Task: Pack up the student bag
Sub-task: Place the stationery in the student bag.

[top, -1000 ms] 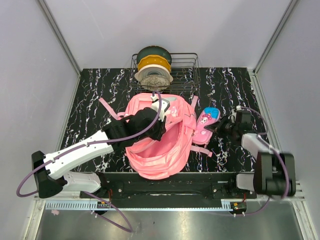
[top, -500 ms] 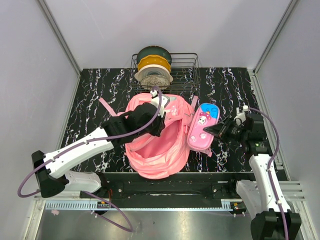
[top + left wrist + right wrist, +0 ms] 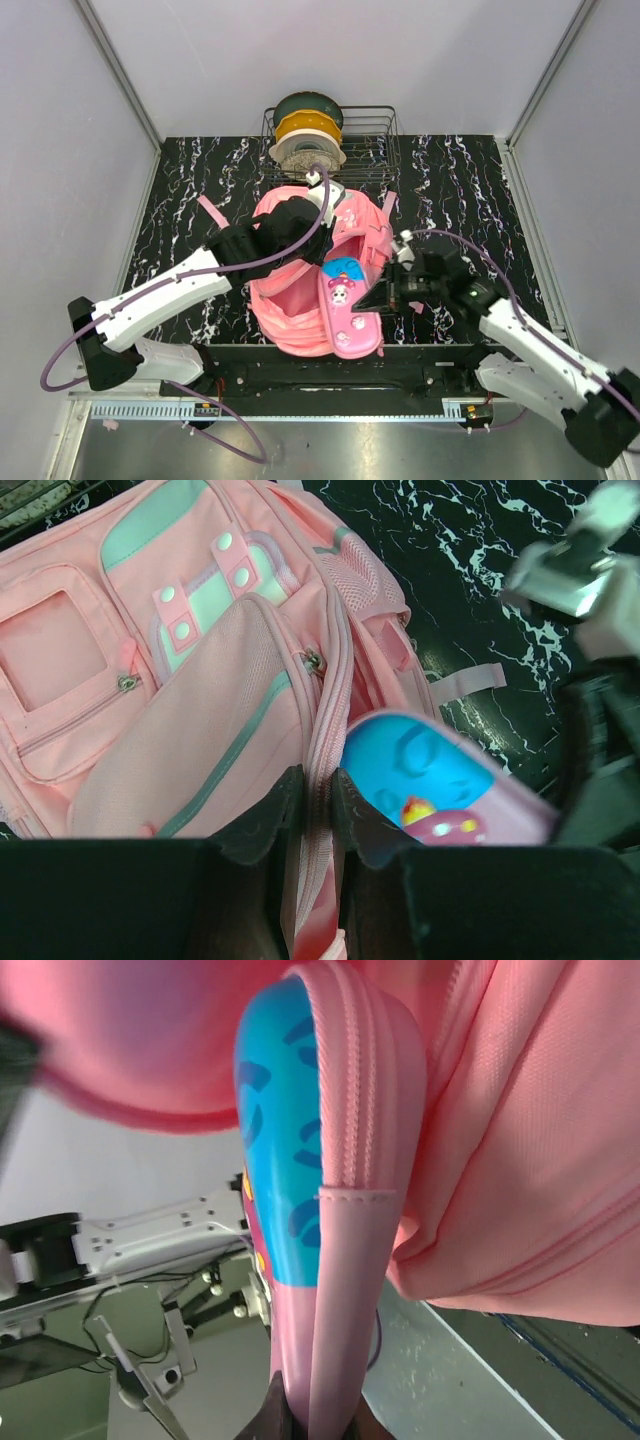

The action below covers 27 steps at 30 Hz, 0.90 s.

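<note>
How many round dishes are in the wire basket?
4, lined up: dark green dish at the back, then a yellow dish, a whitish dish, and a speckled beige dish nearest the backpack. Others may be hidden.

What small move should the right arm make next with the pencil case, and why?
Probably ease the pencil case down into the student bag, blue end first. The right gripper holds the case at the bag's mouth, where it looks mostly outside, while the left gripper pinches the zip edge and holds the opening apart.
</note>
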Motion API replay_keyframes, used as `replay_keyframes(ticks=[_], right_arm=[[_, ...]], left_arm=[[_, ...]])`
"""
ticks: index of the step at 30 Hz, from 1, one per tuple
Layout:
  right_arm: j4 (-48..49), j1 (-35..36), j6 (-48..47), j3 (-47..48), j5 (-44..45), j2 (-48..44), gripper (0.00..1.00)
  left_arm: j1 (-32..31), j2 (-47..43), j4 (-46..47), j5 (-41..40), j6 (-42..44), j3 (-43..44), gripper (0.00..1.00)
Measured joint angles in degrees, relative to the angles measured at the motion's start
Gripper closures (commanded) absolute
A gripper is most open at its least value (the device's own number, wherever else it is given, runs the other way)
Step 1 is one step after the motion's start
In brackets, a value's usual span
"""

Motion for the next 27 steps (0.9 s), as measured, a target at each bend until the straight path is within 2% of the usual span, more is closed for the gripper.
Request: replay_keyframes(ticks=[4,14,21,23,27], right_arm=[[4.9,7.32,3.1,0.74,5.64,9.05,1.0],[18.34,8.39,10.8,5.42,21.99,23.67,1.0],[22.36,10.1,15.58,7.52,33.07,29.0,0.99],[23.52,11.06,17.44,7.52,38.18,29.2,0.91],[26.53,13.46,19.78,7.52,46.56,30.08,0.89]], left_arm=[[-0.24,0.0,-0.02,0.0,0.2,0.02,1.0],[-2.71,-1.46,0.0,-1.86,-0.76,-0.04,1.0],[-3.45,-2.62,-0.02,-3.23,-2.34,-0.33,1.0],[-3.54,-2.64,0.04,-3.54,-2.75,-0.61,1.0],[-3.89,-2.78,0.37,-3.96,-3.23,-0.81,1.0]])
